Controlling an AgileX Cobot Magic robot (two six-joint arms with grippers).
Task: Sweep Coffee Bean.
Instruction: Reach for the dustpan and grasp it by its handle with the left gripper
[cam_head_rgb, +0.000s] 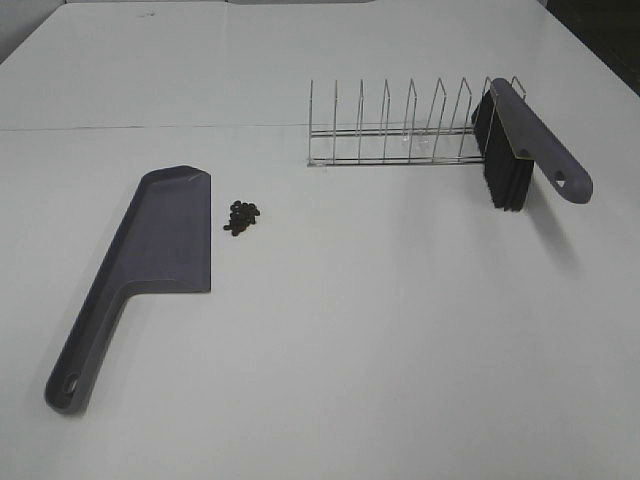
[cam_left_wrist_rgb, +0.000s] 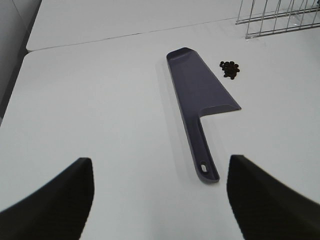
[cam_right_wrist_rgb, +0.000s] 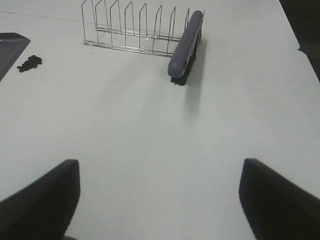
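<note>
Exterior high view: the coffee beans (cam_head_rgb: 242, 217) lie in a small tight heap on the white table (cam_head_rgb: 380, 350), left of centre in the frame. They sit just beside the right edge of the grey-purple dustpan (cam_head_rgb: 165, 235), which lies flat with its handle toward the lower left. A brush (cam_head_rgb: 530, 140) rests at the right end of a wire rack (cam_head_rgb: 390, 135), upper right. The left gripper (cam_left_wrist_rgb: 159, 170) and right gripper (cam_right_wrist_rgb: 160, 170) hover with fingers spread wide, holding nothing.

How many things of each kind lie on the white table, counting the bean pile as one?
Grey-purple plastic dustpan: 1
Grey-purple brush with black bristles: 1
Silver wire rack: 1
Pile of small dark coffee beans: 1
Total: 4
</note>
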